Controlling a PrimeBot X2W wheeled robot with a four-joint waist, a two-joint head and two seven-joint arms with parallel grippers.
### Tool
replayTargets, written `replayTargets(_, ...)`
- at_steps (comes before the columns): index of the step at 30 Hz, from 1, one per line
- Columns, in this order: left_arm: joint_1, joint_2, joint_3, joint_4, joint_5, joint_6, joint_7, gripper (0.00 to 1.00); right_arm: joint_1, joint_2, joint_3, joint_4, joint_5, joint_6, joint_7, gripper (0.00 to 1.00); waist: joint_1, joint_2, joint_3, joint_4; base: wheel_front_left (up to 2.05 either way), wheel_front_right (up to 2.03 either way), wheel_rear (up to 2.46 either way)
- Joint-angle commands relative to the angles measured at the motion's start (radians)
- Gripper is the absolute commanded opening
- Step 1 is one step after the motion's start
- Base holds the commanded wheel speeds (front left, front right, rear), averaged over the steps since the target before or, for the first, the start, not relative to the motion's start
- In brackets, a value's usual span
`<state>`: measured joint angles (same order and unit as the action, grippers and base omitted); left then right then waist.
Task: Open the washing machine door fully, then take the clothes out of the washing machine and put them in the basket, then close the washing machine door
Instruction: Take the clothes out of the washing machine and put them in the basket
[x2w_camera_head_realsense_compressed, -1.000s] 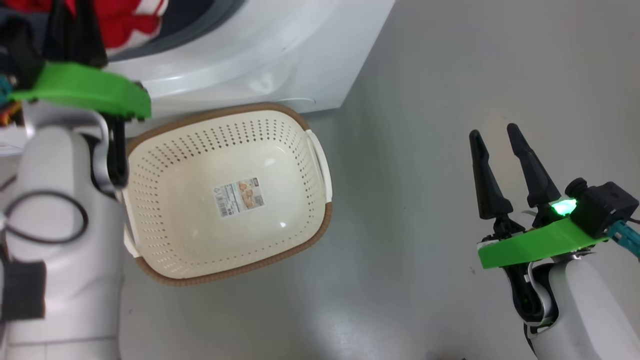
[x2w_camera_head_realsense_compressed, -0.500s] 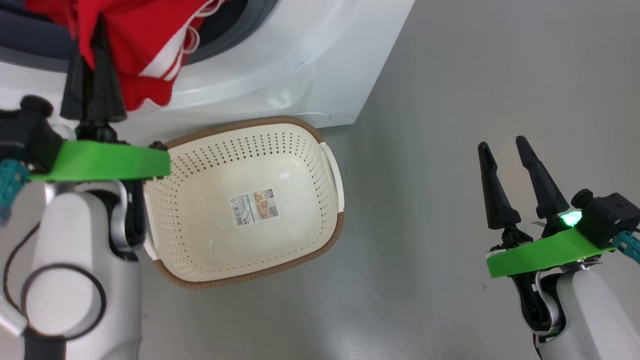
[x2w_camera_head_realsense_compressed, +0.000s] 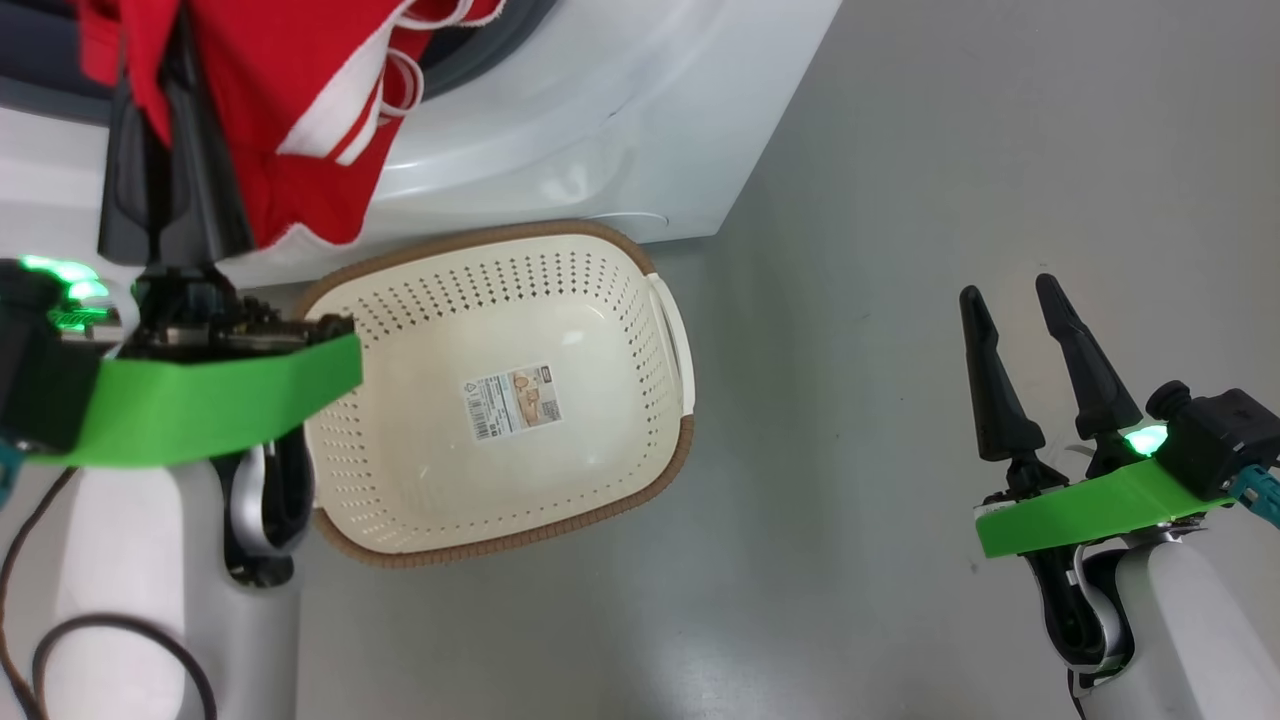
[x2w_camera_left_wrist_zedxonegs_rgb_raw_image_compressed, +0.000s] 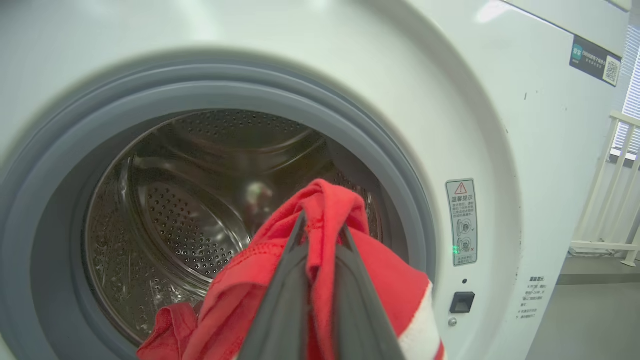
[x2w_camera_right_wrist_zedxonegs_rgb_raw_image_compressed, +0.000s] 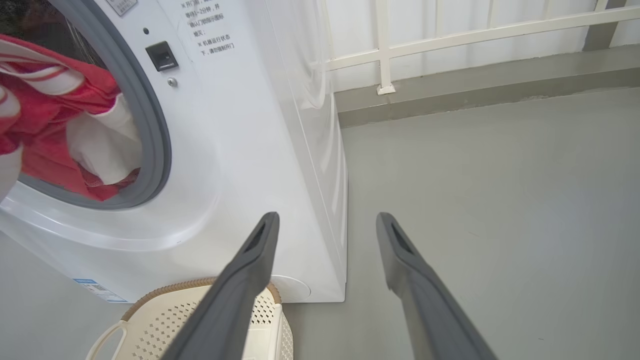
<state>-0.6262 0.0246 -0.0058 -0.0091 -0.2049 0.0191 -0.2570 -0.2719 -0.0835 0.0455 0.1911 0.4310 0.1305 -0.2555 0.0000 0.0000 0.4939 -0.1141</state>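
My left gripper (x2w_camera_head_realsense_compressed: 160, 70) (x2w_camera_left_wrist_zedxonegs_rgb_raw_image_compressed: 322, 222) is shut on the red clothes (x2w_camera_head_realsense_compressed: 300, 100) (x2w_camera_left_wrist_zedxonegs_rgb_raw_image_compressed: 380, 280), pinching a fold just outside the washing machine (x2w_camera_head_realsense_compressed: 600, 120) (x2w_camera_left_wrist_zedxonegs_rgb_raw_image_compressed: 500, 125) opening. The cloth, with white stripes, hangs down over the grey rubber ring (x2w_camera_left_wrist_zedxonegs_rgb_raw_image_compressed: 390, 160) and white front, above the far left rim of the basket (x2w_camera_head_realsense_compressed: 560, 228). More red cloth (x2w_camera_right_wrist_zedxonegs_rgb_raw_image_compressed: 50, 100) trails from the steel drum (x2w_camera_left_wrist_zedxonegs_rgb_raw_image_compressed: 190, 190). The cream basket (x2w_camera_right_wrist_zedxonegs_rgb_raw_image_compressed: 165, 292) sits on the floor against the machine's base, with nothing in it but its label. My right gripper (x2w_camera_head_realsense_compressed: 1007, 288) (x2w_camera_right_wrist_zedxonegs_rgb_raw_image_compressed: 327, 217) stands open and empty to the basket's right. The washing machine door is out of view.
Grey floor (x2w_camera_head_realsense_compressed: 900, 200) spreads right of the machine and around my right arm. A white railing (x2w_camera_right_wrist_zedxonegs_rgb_raw_image_compressed: 380, 50) runs along the wall behind the machine. A warning sticker (x2w_camera_left_wrist_zedxonegs_rgb_raw_image_compressed: 462, 220) and the door latch slot (x2w_camera_left_wrist_zedxonegs_rgb_raw_image_compressed: 462, 301) sit right of the opening.
My left gripper has drawn back from the drum with the red cloth, and more of it now hangs over the machine's front. The head camera shifted slightly. The right arm stayed put.
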Motion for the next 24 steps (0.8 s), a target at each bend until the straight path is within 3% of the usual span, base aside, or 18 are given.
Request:
replayTargets(1, 0.024, 0.026, 0.018, -0.043, -0.001, 0.007, -0.005, 0.0, 0.002, -0.002, 0.017, -0.025, -0.001, 0.0, -0.006, 1.0, 0.0, 0.0, 0.003, -0.001, 0.0, 0.0, 0.0)
replayTargets(10, 0.064, 0.026, -0.018, -0.017, -0.017, 0.019, -0.005, 0.0, -0.013, 0.0, 0.017, -0.025, 0.001, 0.0, -0.006, 1.0, 0.0, 0.0, 0.026, -0.004, 0.0, 0.0, 0.0)
replayTargets(24, 0.103, 0.026, -0.047, 0.242, -0.018, -0.011, -0.005, 0.0, -0.055, 0.013, 0.02, -0.032, 0.009, 0.0, -0.006, 1.0, 0.0, 0.0, 0.105, -0.025, 0.0, 0.0, 0.0)
